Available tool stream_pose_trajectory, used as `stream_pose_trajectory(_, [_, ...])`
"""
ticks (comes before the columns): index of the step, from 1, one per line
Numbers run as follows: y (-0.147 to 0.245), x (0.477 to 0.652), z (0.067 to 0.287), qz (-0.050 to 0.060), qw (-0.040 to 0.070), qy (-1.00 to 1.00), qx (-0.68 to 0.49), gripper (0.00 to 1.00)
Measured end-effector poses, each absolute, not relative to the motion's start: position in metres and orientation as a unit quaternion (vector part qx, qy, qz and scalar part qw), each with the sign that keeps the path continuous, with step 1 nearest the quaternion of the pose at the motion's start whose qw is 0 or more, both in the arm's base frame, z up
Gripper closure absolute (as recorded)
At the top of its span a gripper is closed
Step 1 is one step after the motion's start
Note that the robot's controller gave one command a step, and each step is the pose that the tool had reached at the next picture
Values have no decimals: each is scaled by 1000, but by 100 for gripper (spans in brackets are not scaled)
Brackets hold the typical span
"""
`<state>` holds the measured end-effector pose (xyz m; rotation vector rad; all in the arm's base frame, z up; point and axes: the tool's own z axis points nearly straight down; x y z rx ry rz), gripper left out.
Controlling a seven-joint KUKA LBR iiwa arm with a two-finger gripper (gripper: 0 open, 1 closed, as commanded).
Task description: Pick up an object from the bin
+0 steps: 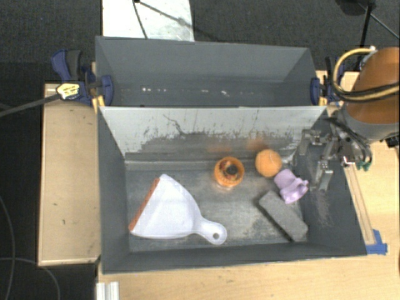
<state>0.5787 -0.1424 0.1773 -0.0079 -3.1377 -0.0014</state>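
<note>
Lilac lump (290, 187) just beside the gripper (313, 172), its fingers parted.

We see the pincer (315, 166) low in the bin (187, 127); a lilac lump (290, 187) lies just beside it, an orange ball (269, 163) and grey block (283, 215) near, a white scoop (169, 212) well apart.

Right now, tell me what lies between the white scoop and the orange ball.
In the camera view, a round orange cup sits between the white scoop and the orange ball, touching neither.
</note>
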Motion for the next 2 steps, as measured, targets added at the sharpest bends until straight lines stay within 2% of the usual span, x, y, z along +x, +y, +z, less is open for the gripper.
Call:
stream_pose_trajectory(1, [-142,580,182,0,-2,-1000,-1,0])
stream_pose_trajectory(2, [-131,582,130,1,-5,-1000,-28,0])
